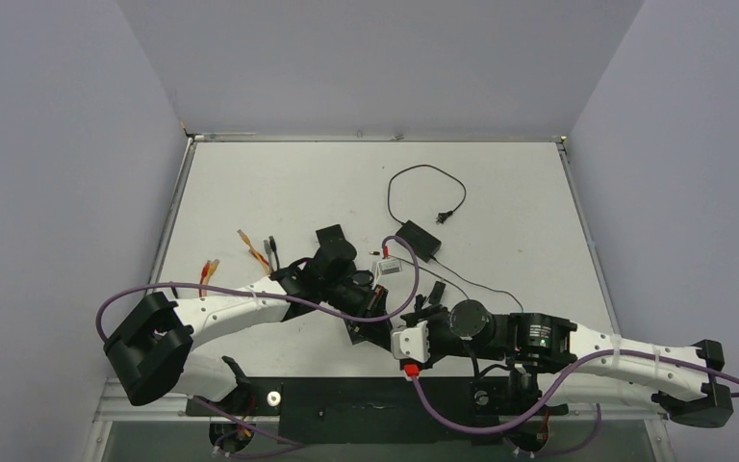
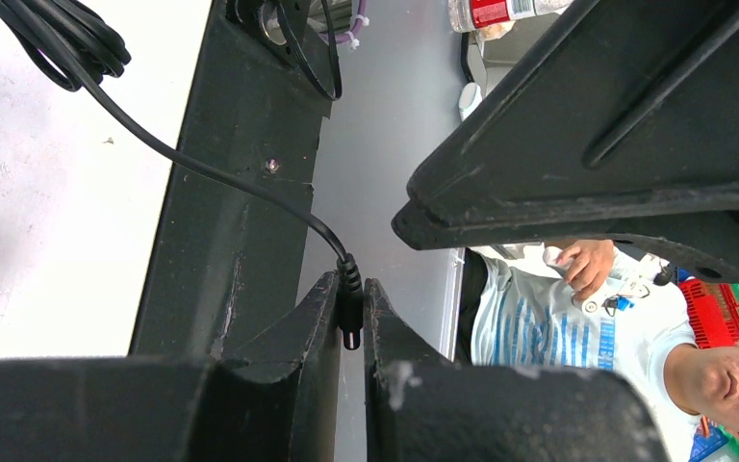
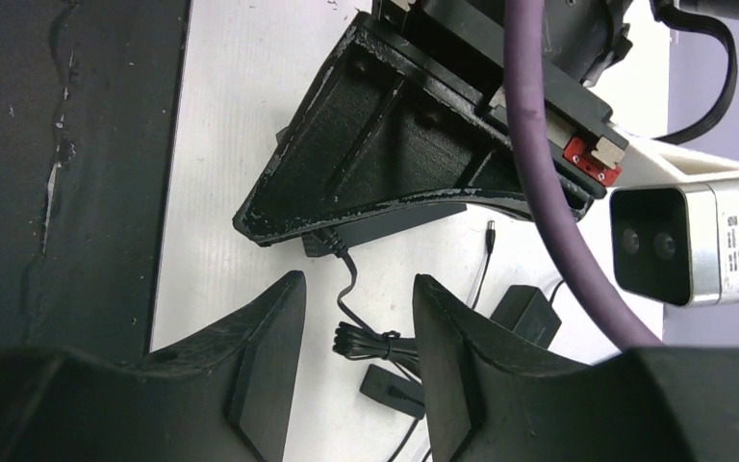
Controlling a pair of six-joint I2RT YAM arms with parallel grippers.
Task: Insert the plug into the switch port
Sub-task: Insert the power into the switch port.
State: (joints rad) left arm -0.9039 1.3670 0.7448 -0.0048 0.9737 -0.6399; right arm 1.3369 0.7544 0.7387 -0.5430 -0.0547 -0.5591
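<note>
Left tool (image 2: 350, 295) pinches plug (image 2: 349, 327), arm stretched rightward

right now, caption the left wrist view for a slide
Left jaws shut on the black plug, its cable trailing off over the white table.

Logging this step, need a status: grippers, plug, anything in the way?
Left gripper shut on plug. Right gripper open, empty. Plug not in any port; switch port not made out. Loose cable coil on table beyond right gripper.
</note>
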